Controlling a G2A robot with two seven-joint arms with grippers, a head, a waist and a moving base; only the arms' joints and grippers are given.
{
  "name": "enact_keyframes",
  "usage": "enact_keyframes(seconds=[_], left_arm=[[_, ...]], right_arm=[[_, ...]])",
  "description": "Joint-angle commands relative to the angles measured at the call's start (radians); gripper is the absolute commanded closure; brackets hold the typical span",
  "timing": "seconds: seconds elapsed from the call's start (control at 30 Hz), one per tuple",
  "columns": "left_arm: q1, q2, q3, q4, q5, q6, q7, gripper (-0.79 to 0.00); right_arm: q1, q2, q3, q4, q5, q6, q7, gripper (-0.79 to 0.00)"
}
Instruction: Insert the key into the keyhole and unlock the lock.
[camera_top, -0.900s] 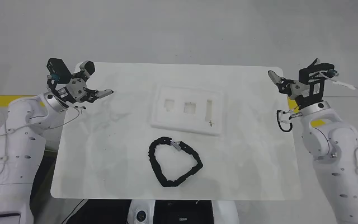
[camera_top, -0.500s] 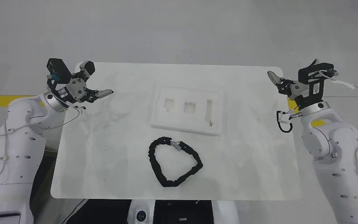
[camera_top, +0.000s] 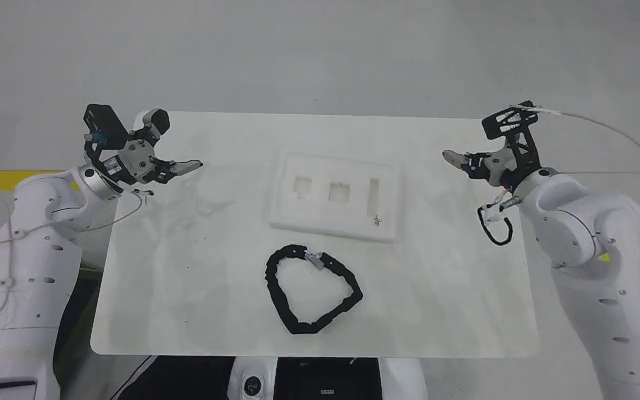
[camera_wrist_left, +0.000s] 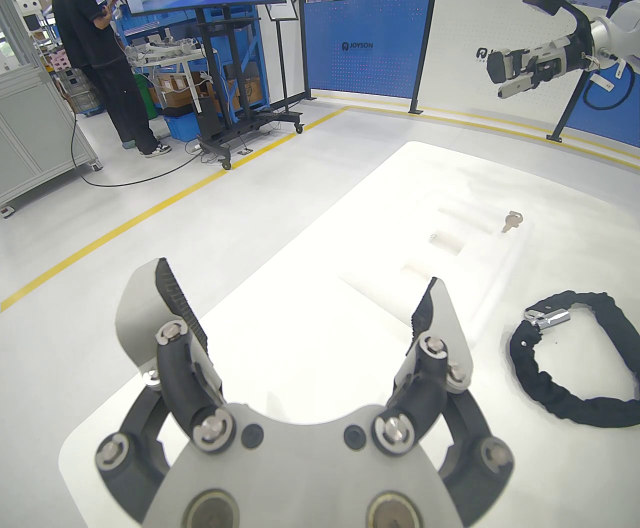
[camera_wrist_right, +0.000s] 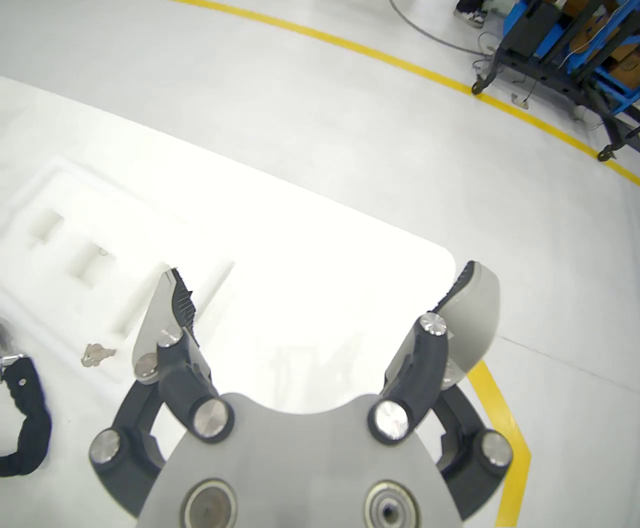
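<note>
Chain lock: the black chain lock (camera_top: 352, 292) lies in a loop on the table (camera_top: 180, 300), the thing nearest my body. Nothing pins it, so I judge it could slide or swing away once a key pushes on it
Lock body: the silver lock body (camera_wrist_left: 550, 317) sits on the loop's far side, towards the tray. I cannot tell which way the keyhole faces, and a wrong guess would jam the key tip on metal
Key: the key (camera_top: 376, 220) lies flat on the near right corner of the tray, just beyond the chain and beside the long slot. It is thin and low, so a pinch might skid off it, or flick it into the slot or off the edge
Tray: the white foam tray (camera_top: 320, 215) looks light, so pressing down for the key could shift or tip it
Left fingers: my left fingers (camera_wrist_left: 175, 295) are spread wide and hold nothing, over the table's far left corner, well apart from the lock
Right fingers: my right fingers (camera_wrist_right: 182, 300) are spread wide and empty, over the table's right side, well apart from the key
</note>
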Motion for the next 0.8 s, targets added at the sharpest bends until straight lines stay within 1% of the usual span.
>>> enact_keyframes(seconds=[0.0, 0.2, 0.33, 0.4, 0.6, 0.77], left_arm=[[0.0, 0.0, 0.0, 0.0, 0.0, 0.0, 0.0, -0.785], [0.0, 0.0, 0.0, 0.0, 0.0, 0.0, 0.0, -0.785], [0.0, 0.0, 0.0, 0.0, 0.0, 0.0, 0.0, -0.785], [0.0, 0.0, 0.0, 0.0, 0.0, 0.0, 0.0, -0.785], [0.0, 0.0, 0.0, 0.0, 0.0, 0.0, 0.0, -0.785], [0.0, 0.0, 0.0, 0.0, 0.0, 0.0, 0.0, -0.785]], right_arm=[[0.025, -0.003, -0.025, 0.005, 0.015, 0.006, 0.057, -0.785], [0.087, -0.016, -0.089, 0.011, 0.12, 0.069, 0.211, -0.785], [0.118, -0.026, -0.14, 0.016, 0.206, 0.109, 0.288, -0.785], [0.13, -0.031, -0.166, 0.016, 0.245, 0.119, 0.308, -0.785], [0.116, -0.037, -0.227, -0.036, 0.238, 0.165, 0.374, -0.785], [0.102, -0.044, -0.286, -0.028, 0.243, 0.169, 0.389, -0.785]])
